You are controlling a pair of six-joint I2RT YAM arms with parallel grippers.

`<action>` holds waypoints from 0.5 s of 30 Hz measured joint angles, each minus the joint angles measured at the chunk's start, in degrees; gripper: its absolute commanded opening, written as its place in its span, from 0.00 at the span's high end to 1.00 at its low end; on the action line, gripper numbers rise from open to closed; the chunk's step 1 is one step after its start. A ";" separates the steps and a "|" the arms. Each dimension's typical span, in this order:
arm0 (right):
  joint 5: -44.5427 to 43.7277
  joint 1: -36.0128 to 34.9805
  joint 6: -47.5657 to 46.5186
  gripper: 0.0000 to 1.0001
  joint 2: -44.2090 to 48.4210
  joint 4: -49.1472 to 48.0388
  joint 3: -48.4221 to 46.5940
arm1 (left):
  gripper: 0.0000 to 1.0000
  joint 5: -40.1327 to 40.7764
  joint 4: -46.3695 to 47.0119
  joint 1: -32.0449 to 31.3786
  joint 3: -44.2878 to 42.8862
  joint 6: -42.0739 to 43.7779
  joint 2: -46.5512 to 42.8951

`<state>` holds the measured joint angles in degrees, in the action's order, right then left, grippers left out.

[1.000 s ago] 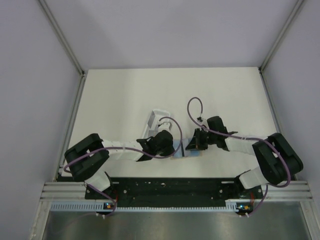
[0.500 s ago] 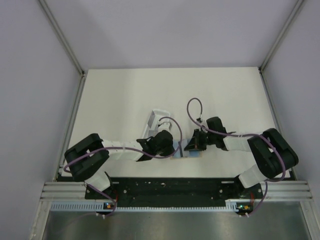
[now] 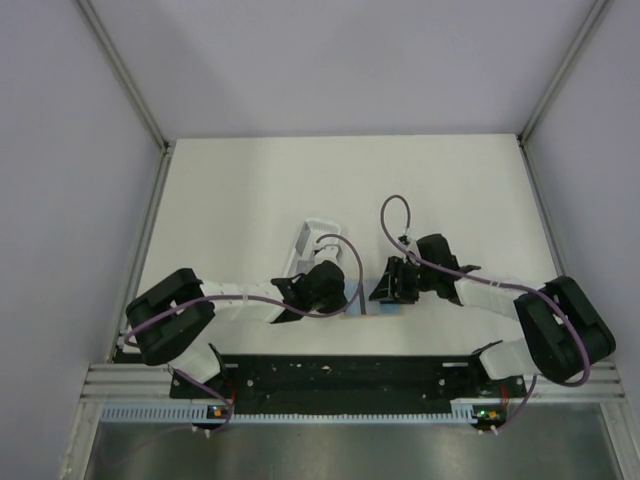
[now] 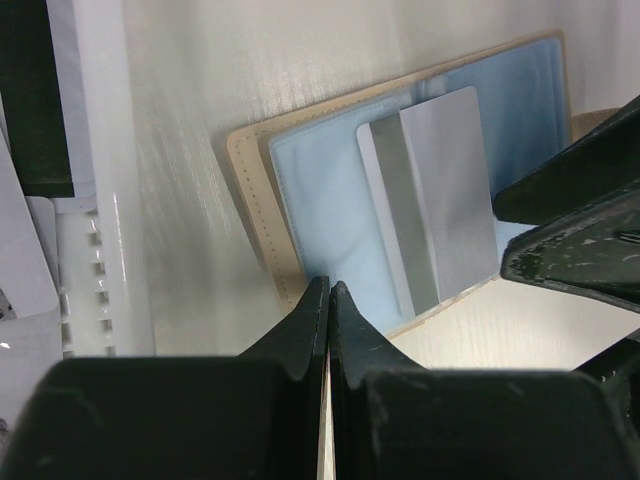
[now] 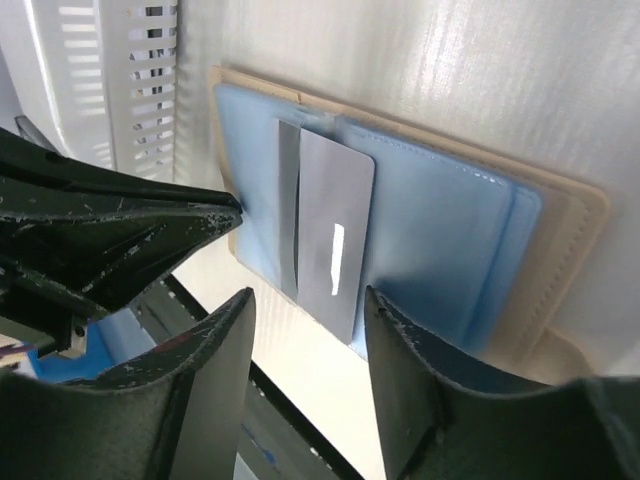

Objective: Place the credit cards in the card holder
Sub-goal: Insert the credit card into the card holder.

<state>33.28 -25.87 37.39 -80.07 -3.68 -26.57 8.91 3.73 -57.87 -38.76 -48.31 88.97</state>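
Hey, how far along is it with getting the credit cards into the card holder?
Done: the card holder lies open, blue lining up. In hand: one credit card lies on that lining, though I cannot tell whether it is tucked into a pocket. The shut left end effector sits at the holder's edge, and the open right end effector hangs above the card. Left: seating it, then any other cards, which I cannot make out.

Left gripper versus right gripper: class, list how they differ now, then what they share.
The left gripper is shut, fingers pressed together; the right gripper is open, fingers apart. The left gripper points at the tan edge of the card holder; the right gripper frames the credit card on its blue lining. Both are black and hang close over the holder.
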 measured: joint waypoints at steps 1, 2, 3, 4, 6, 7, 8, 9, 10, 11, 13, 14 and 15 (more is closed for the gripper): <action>-0.76 -0.04 -0.48 0.50 0.98 1.38 -0.24 | 1.00 0.00 -0.09 0.00 0.00 -0.02 0.00; -1.79 -0.15 -1.07 0.50 1.99 3.08 -0.59 | 1.00 0.00 -0.11 0.00 0.00 0.00 0.00; -2.89 -0.15 -1.66 0.50 2.89 4.74 -0.92 | 1.00 0.00 -0.13 0.00 0.00 -0.02 0.00; -3.87 -0.20 -2.21 0.51 3.65 6.32 -1.20 | 1.00 0.00 -0.13 0.00 0.00 -0.02 0.00; -5.84 -0.22 -3.17 0.60 4.94 9.07 -1.77 | 1.00 0.02 -0.44 0.00 0.02 -0.02 -0.24; -6.54 -0.22 -3.52 0.67 5.33 10.03 -1.97 | 1.00 0.09 -0.66 0.00 0.04 0.00 -0.37; -7.28 -0.22 -3.89 0.73 5.77 11.04 -2.14 | 1.00 0.20 -0.98 0.00 0.17 0.02 -0.57; -7.98 -0.22 -4.22 0.79 5.99 12.11 -2.40 | 1.00 0.24 -1.22 0.00 0.39 0.00 -0.81; -8.50 -0.22 -4.44 0.85 6.10 12.52 -2.54 | 1.00 0.37 -1.62 0.00 0.63 0.00 -1.20; -9.01 -0.22 -4.61 0.90 6.12 13.27 -2.75 | 1.00 0.48 -2.14 0.02 0.76 0.02 -1.62; -9.75 -0.22 -4.83 0.96 6.12 13.73 -2.84 | 1.00 0.59 -3.08 0.02 1.07 0.02 -2.36; -10.01 -0.22 -4.87 0.97 6.12 14.05 -2.91 | 1.00 0.61 -3.74 0.02 1.11 0.02 -2.71; -10.29 -0.22 -4.85 0.99 6.10 14.51 -3.13 | 1.00 0.61 -4.20 0.02 1.16 0.02 -3.02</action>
<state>22.98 -26.09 32.53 -73.97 10.83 -29.69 9.52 -0.47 -57.84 -37.60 -48.29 85.95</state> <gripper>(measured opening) 0.050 0.012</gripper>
